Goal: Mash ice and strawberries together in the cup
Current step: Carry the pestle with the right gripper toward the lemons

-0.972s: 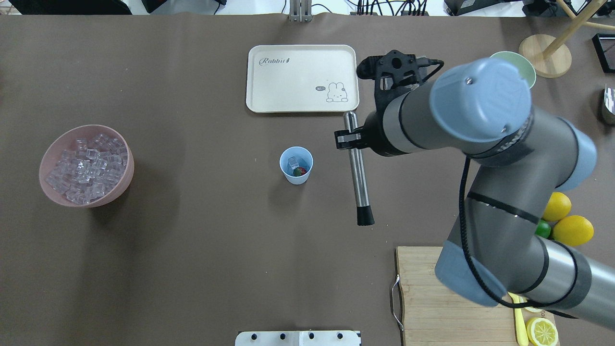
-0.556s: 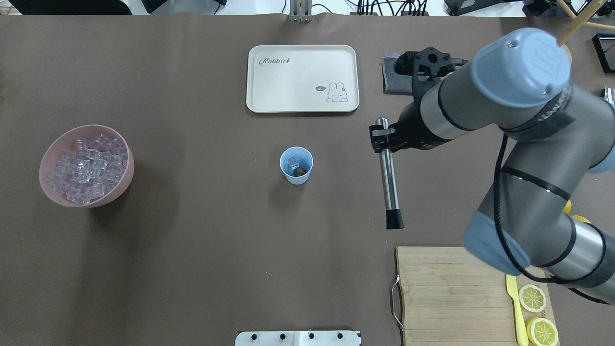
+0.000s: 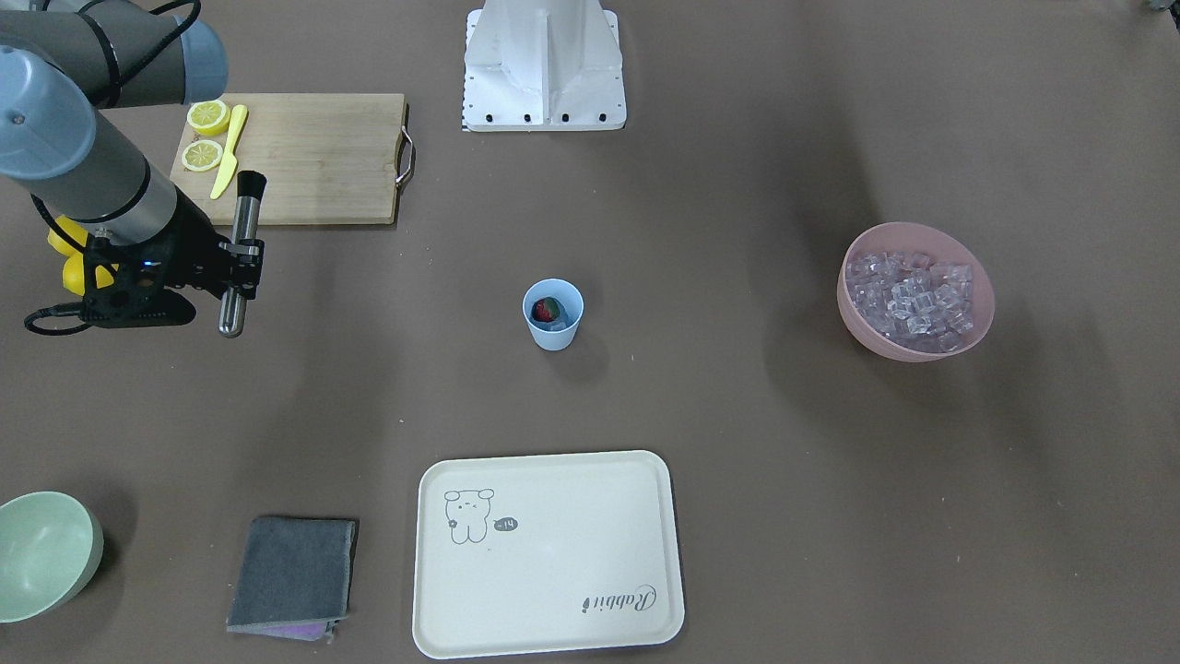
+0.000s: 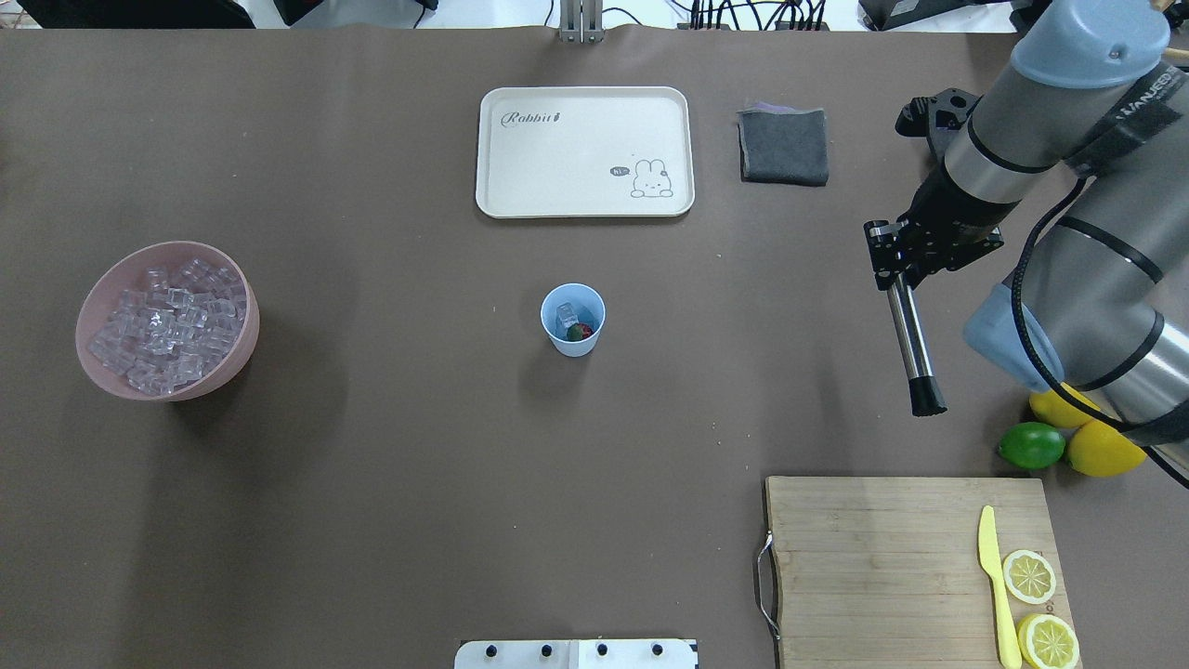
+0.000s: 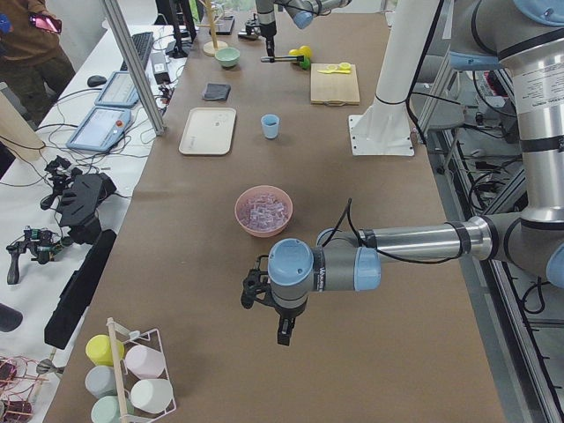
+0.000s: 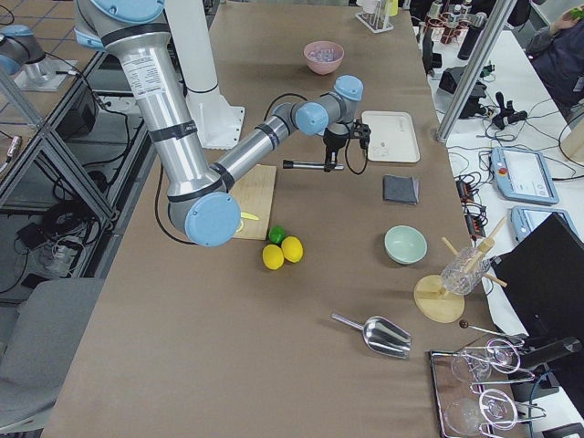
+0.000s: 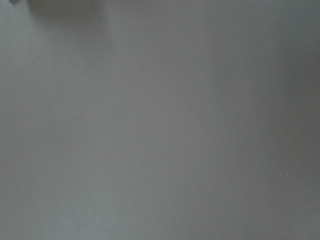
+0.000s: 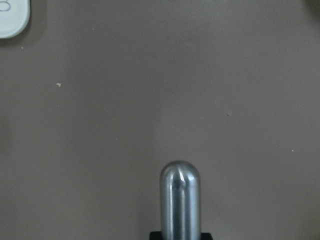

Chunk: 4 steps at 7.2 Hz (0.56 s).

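Note:
The light-blue cup (image 4: 573, 319) (image 3: 553, 314) stands upright mid-table. Inside it lie a red strawberry (image 4: 581, 330) (image 3: 550, 311) and a clear ice cube (image 4: 566, 316). More ice (image 4: 167, 321) fills the pink bowl (image 4: 237, 358) at the left. My right gripper (image 4: 890, 260) (image 3: 241, 267) is shut on a steel muddler (image 4: 910, 344) (image 3: 245, 217) with a black tip, held level above the table, far to the right of the cup. The muddler's rounded end (image 8: 180, 195) shows in the right wrist view. My left gripper (image 5: 282, 328) appears only in the exterior left view; I cannot tell its state.
A cream tray (image 4: 585, 153) and a folded grey cloth (image 4: 783, 146) lie at the back. A wooden cutting board (image 4: 873, 557) holds lemon slices and a yellow knife. Two lemons and a lime (image 4: 1031, 446) sit beside my right arm. A pale green bowl (image 3: 41, 553) stands near the corner.
My right arm has swung to the right with the muddler, well away from the cup, uncovering the grey cloth. The cup and its contents have not moved.

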Available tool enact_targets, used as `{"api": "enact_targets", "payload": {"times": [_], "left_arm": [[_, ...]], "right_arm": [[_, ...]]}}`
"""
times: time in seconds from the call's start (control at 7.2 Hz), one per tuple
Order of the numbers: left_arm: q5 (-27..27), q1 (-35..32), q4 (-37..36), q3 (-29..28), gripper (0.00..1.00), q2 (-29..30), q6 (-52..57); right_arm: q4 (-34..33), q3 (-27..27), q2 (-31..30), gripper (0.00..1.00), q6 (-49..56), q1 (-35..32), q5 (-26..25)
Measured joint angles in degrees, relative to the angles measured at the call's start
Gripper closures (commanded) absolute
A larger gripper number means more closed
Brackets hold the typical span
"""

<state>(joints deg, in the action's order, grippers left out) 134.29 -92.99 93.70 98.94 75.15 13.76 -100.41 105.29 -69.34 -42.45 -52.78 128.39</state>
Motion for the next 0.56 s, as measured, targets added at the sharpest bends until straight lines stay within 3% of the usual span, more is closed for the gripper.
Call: {"api": "enact_targets", "payload": {"times": [0.28,0.56], "left_arm": [[0.0,0.0,0.1,-0.1,0.01,0.0,0.0],[0.0,0.0,0.1,-0.2,0.01,0.0,0.0]], "right_arm": [[3.5,-6.6,-0.4,1.0,5.0,-0.3,0.0],[12.1,-14.2,-1.0,1.0,6.3,-0.4,-0.1]]}}
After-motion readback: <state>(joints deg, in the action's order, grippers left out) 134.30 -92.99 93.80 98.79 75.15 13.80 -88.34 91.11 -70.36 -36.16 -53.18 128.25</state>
